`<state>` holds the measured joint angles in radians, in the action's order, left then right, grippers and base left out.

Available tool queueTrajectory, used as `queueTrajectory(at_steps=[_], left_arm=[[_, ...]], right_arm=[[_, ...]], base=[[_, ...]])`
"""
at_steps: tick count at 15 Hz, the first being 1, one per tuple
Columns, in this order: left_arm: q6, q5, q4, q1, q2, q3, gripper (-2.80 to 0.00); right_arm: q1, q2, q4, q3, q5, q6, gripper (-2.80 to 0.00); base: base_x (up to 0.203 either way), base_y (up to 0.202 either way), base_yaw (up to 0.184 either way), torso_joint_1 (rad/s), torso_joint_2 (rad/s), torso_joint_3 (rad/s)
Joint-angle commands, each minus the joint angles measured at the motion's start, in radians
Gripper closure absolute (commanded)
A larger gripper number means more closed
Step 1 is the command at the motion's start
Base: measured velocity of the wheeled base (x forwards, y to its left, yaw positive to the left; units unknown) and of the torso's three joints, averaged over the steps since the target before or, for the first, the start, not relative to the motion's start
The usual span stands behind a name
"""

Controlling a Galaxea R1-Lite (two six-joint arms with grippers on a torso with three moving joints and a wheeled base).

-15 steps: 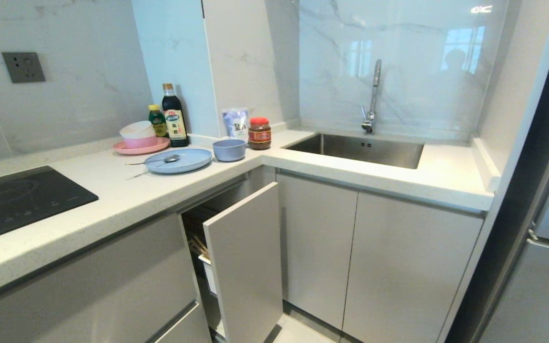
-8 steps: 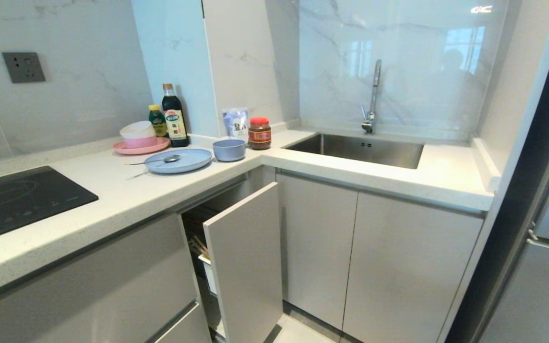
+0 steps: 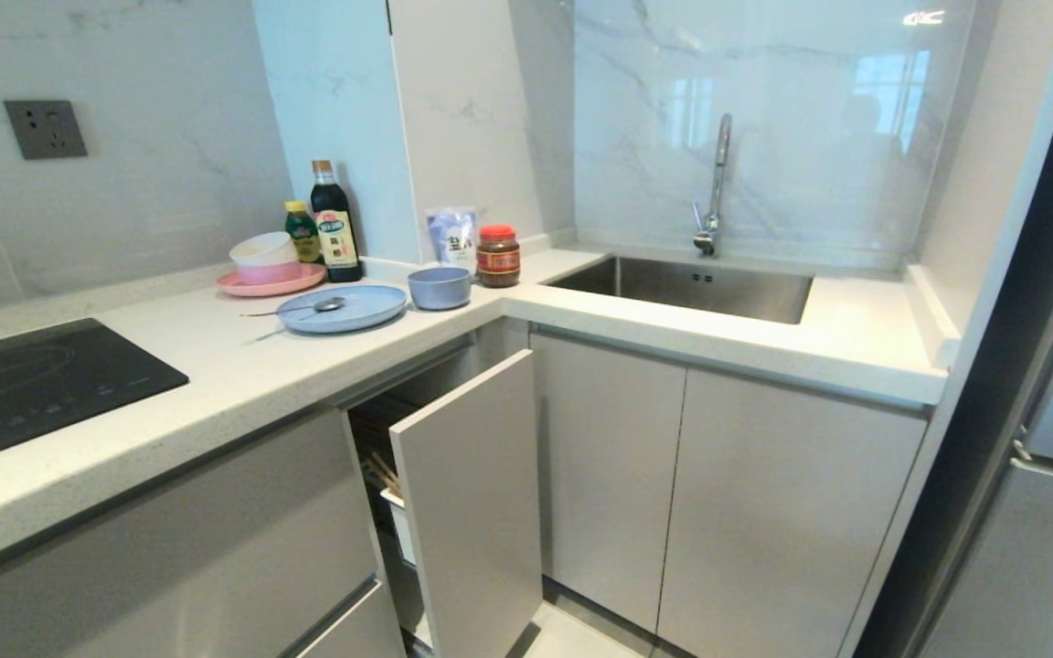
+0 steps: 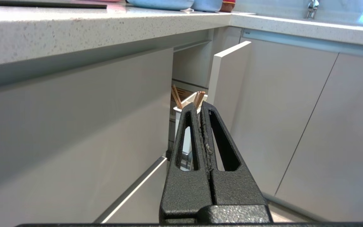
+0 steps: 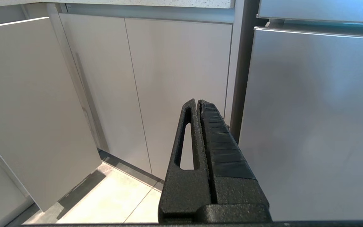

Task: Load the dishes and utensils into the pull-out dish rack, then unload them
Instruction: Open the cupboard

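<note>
**Spotter:** Nothing has moved since the earlier frames; the counter, rack and camera all sit as they were. Nearest you, the left gripper (image 4: 200, 107) hangs low in front of the cabinets, jaws pressed together, holding nothing. The right gripper (image 5: 198, 105) is likewise closed and empty, facing the cabinet doors beside the fridge.

**Operator:** Where's the rack?

**Spotter:** The pull-out dish rack (image 3: 467, 493) is only partly drawn out, its grey front panel just ahead of you. Some chopsticks (image 4: 198, 98) already stand in the white caddy (image 4: 184, 108) behind it. Further back on the counter, the blue plate (image 3: 344, 309) carries the spoon (image 3: 321, 305), with the blue bowl (image 3: 440, 287) just beside it.

**Operator:** So what first?

**Spotter:** You'd likely do well to draw the rack out fully before lifting any dish, so the prongs are reachable. Open your jaws before approaching the plate's rim, and mind that loose spoon.
</note>
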<state>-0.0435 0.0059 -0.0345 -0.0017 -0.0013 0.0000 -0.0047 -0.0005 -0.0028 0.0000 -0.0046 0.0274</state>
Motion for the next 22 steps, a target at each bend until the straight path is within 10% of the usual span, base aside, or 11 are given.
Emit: queueTrajectory(at_steps=[1, 6, 15, 22], left_arm=[[0.042, -0.001, -0.001, 0.000, 0.001, 0.017, 0.00], [0.055, 0.033, 0.091, 0.002, 0.061, -0.308, 0.00], [0.070, 0.114, 0.216, 0.012, 0.796, -1.151, 0.00], [-0.022, 0.112, 0.216, -0.104, 1.253, -1.350, 0.00]], right_arm=[[0.000, -0.004, 0.000, 0.002, 0.000, 0.000, 0.00], [0.000, -0.004, 0.000, 0.002, 0.000, 0.000, 0.00], [0.000, -0.004, 0.000, 0.002, 0.000, 0.000, 0.00], [0.000, -0.004, 0.000, 0.002, 0.000, 0.000, 0.00]], base=[[0.000, 0.000, 0.000, 0.000, 0.00, 0.000], [0.000, 0.000, 0.000, 0.000, 0.00, 0.000], [0.000, 0.000, 0.000, 0.000, 0.00, 0.000], [0.000, 0.000, 0.000, 0.000, 0.00, 0.000]])
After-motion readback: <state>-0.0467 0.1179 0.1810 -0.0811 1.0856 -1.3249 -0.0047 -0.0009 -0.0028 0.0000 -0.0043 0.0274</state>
